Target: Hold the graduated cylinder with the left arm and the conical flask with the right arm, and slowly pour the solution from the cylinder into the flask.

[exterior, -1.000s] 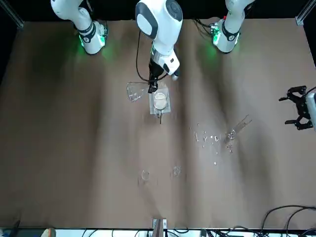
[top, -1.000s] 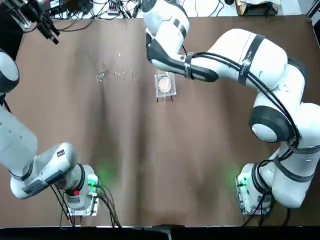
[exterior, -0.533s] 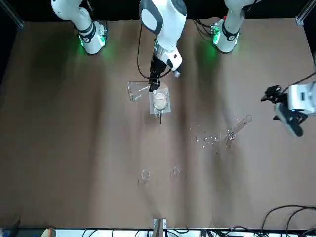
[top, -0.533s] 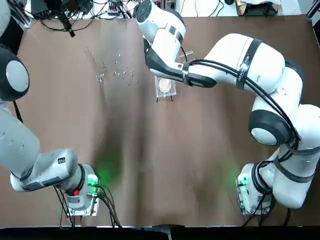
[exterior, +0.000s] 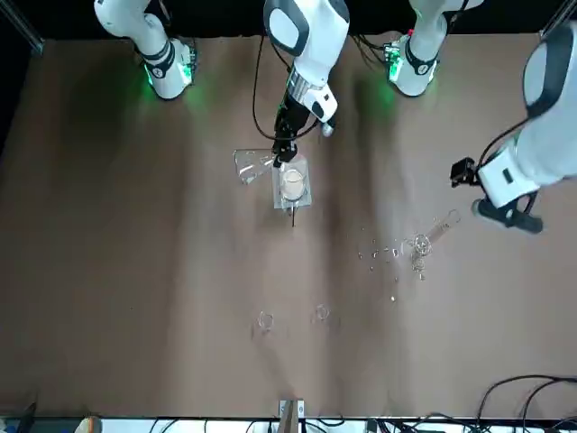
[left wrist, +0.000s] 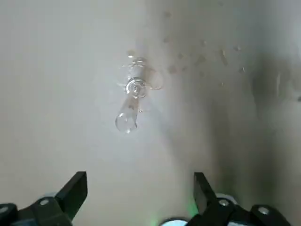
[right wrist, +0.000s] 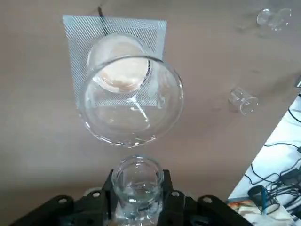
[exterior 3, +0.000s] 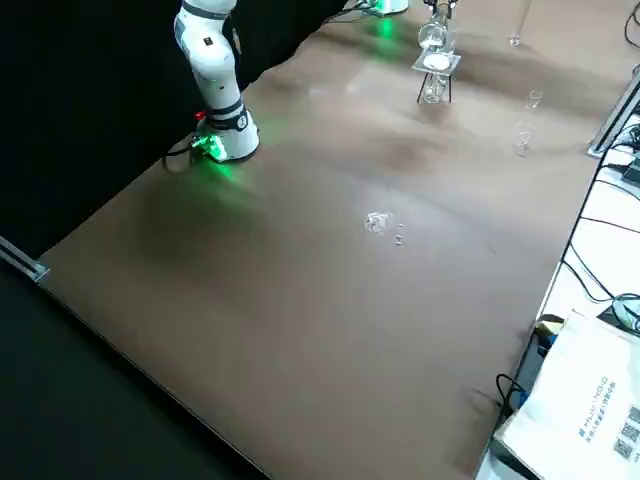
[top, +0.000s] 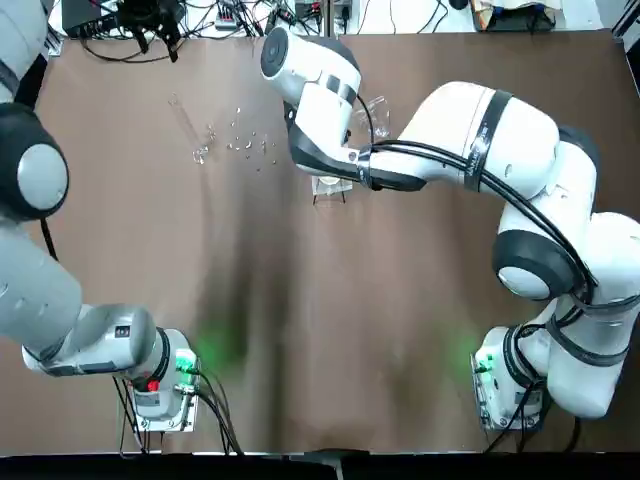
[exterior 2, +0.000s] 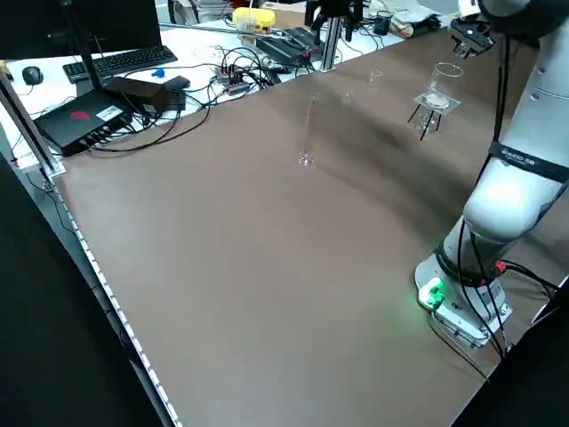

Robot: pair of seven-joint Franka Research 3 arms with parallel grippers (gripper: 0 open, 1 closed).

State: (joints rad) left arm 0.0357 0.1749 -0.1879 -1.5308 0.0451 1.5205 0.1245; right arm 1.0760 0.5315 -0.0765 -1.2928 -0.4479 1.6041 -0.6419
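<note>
Left tool [left wrist: 140, 182] spread wide, empty, near graduated cylinder [exterior 2: 308, 133]; room between; right tool [right wrist: 140, 181] gripping conical flask [right wrist: 136, 162] by stand [right wrist: 153, 35]

One flask [right wrist: 137, 190], one measuring cylinder [exterior 2: 308, 133], two robot arms [top: 480, 130].
One square stand [exterior: 292, 185], two small glass cups [right wrist: 243, 100], one keyboard [exterior 2: 116, 62], one mouse [exterior 2: 32, 76].

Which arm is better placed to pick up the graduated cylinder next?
Left, I'd say. The left gripper is open and empty, near the upright graduated cylinder. The right gripper is across the table at the conical flask, its fingers on the glass.
</note>
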